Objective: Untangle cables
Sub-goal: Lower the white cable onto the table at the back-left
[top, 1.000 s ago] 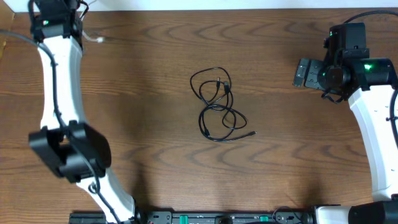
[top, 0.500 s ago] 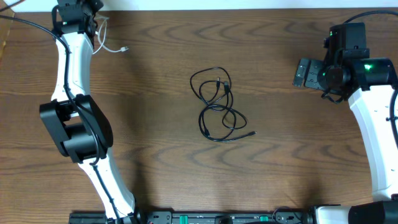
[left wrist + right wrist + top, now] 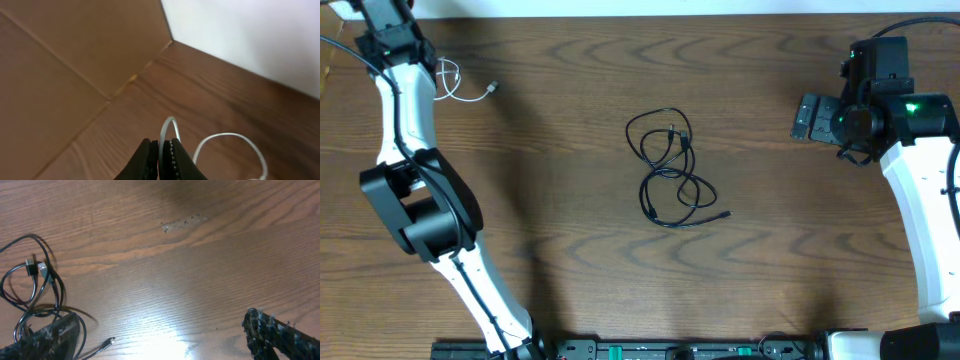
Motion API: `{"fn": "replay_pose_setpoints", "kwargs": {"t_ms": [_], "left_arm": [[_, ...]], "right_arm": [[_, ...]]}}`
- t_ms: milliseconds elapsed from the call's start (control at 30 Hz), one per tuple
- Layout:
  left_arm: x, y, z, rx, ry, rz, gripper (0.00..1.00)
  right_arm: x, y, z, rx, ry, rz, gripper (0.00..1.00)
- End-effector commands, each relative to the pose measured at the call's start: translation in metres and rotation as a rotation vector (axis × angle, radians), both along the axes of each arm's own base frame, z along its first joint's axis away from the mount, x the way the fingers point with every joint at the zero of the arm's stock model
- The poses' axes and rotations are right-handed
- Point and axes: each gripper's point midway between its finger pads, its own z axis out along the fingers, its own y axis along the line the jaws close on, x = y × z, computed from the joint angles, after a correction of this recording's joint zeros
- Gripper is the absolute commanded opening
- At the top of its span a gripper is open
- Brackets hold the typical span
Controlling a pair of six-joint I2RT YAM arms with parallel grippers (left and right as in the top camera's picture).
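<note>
There's the left gripper [image 3: 160, 150] pinching the thin white cable [image 3: 458, 86] at the far-left corner, while the tangled thin black cables [image 3: 672, 170] lie mid-table, nearer the wide-spread right gripper [image 3: 807, 118].

table [image 3: 570, 210]: wood | black cables [image 3: 684, 150]: centre, tangled | white cable [image 3: 470, 93]: far-left corner

You have the tangled cables [image 3: 675, 170] lying in the middle of the table [image 3: 570, 260], between the 2 arms. The lone cable [image 3: 460, 85] lies well apart from them in the far left corner, 1 loop of it pinched in the left gripper [image 3: 161, 147]. The right gripper [image 3: 807, 118] hangs to the right of the tangle, apart from it.
</note>
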Motion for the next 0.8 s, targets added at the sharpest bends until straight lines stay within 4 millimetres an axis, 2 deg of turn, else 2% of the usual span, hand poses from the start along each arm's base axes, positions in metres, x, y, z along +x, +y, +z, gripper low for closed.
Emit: {"fn": "replay_pose_setpoints", "kwargs": {"t_ms": [0,67,100,133,167,200,233,333,433,500,667,767], "left_arm": [[0.008,-0.006,-0.002,0.038,0.041,-0.036,0.11],[0.013,-0.014,-0.01,0.015,0.05,-0.072,0.14],[0.016,-0.019,-0.017,-0.001,0.057,-0.094,0.32],[0.018,-0.024,-0.02,-0.01,0.062,-0.11,0.56],[0.02,-0.029,-0.024,-0.021,0.07,-0.127,0.74],[0.022,-0.034,-0.027,-0.029,0.076,-0.141,0.86],[0.023,-0.038,-0.028,-0.032,0.083,-0.147,0.91],[0.024,-0.047,-0.026,-0.029,0.091,-0.158,0.92],[0.018,-0.047,-0.017,-0.016,0.095,-0.131,0.93],[0.012,-0.046,-0.018,-0.033,0.108,-0.115,0.93],[-0.023,-0.027,-0.054,-0.189,0.152,0.03,0.93],[-0.036,-0.026,-0.082,-0.344,0.161,0.036,0.93]], "right_arm": [[-0.001,-0.001,-0.001,0.007,0.002,-0.013,0.99],[-0.001,-0.001,-0.001,0.007,0.002,-0.014,0.99],[-0.001,-0.001,-0.001,0.007,0.002,-0.013,0.99],[-0.001,-0.001,-0.001,0.007,0.002,-0.013,0.99],[-0.001,-0.001,-0.001,0.007,0.003,-0.013,0.99],[-0.001,-0.001,-0.001,0.007,0.002,-0.013,0.99],[-0.001,-0.001,-0.001,0.007,0.002,-0.013,0.99],[-0.001,-0.001,-0.001,0.007,0.003,-0.013,0.99],[-0.001,-0.001,-0.001,0.007,0.002,-0.013,0.99],[-0.001,-0.001,-0.001,0.007,0.002,-0.013,0.99],[-0.001,-0.001,-0.001,0.007,0.002,-0.013,0.99],[-0.001,-0.001,-0.001,0.007,0.002,-0.013,0.99]]}}
